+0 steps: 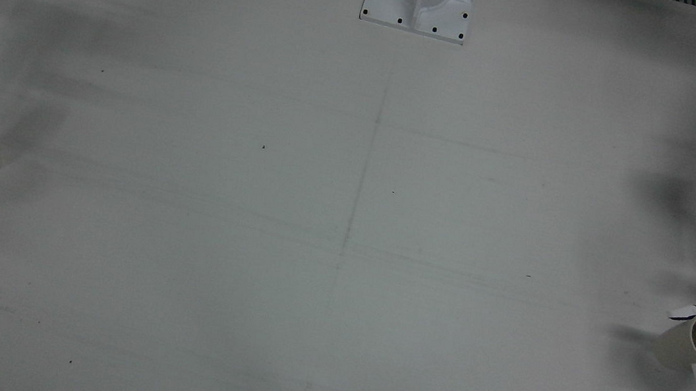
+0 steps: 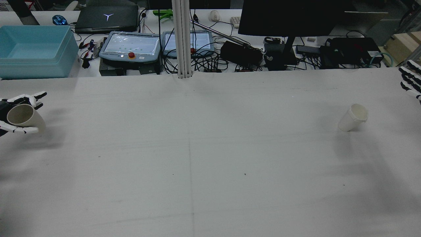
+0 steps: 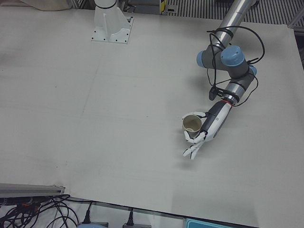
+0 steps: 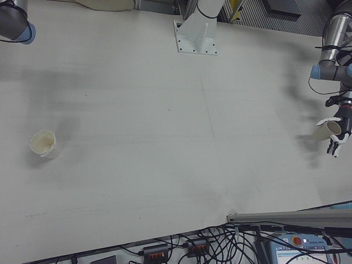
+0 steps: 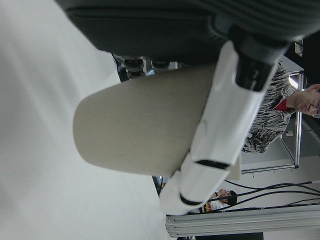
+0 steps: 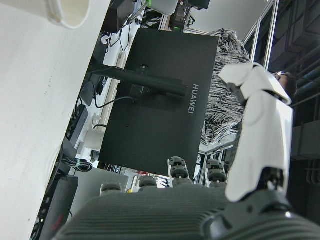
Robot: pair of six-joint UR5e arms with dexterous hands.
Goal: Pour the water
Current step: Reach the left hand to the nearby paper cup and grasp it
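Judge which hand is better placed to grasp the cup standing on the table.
Right: the right hand hovers open close by the standing cup; the left hand already holds the other cup.

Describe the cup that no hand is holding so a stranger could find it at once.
Start at the white table and go to the robot's right side. There a pale paper cup stands alone on the surface. Unlike the tipped cup gripped by the left hand, nothing touches this one.

I see one paper cup [image 2: 22, 118] tilted in my left hand [image 2: 13, 113] at the far left edge of the surface [image 2: 204, 158]. A second cup [image 2: 353, 117] stands on the surface well off to the right, near my right hand [image 2: 411, 80], which hangs apart from it, fingers spread.
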